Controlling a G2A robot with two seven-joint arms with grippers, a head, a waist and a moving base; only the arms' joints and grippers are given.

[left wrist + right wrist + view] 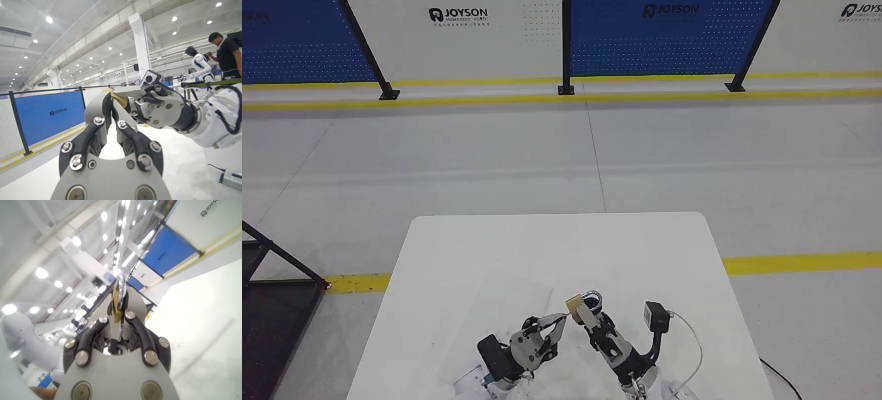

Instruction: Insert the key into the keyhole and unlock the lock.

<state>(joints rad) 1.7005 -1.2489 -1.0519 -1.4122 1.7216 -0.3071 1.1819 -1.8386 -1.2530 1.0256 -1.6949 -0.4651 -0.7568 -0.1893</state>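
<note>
Above the near edge of the white table (pixel 542 250), my right gripper (pixel 587 320) clamps the brass padlock (pixel 116 310) by its body, steel shackle (pixel 121 285) pointing right. My left gripper (pixel 110 102) sits just beside it over that same edge, fingers pressed together. Whether they pinch the key, I cannot tell. The lock looks heavy, rigid and slick, best gripped across its flat faces. The barrier panels (pixel 662 40) beyond the table carry logos.
</note>
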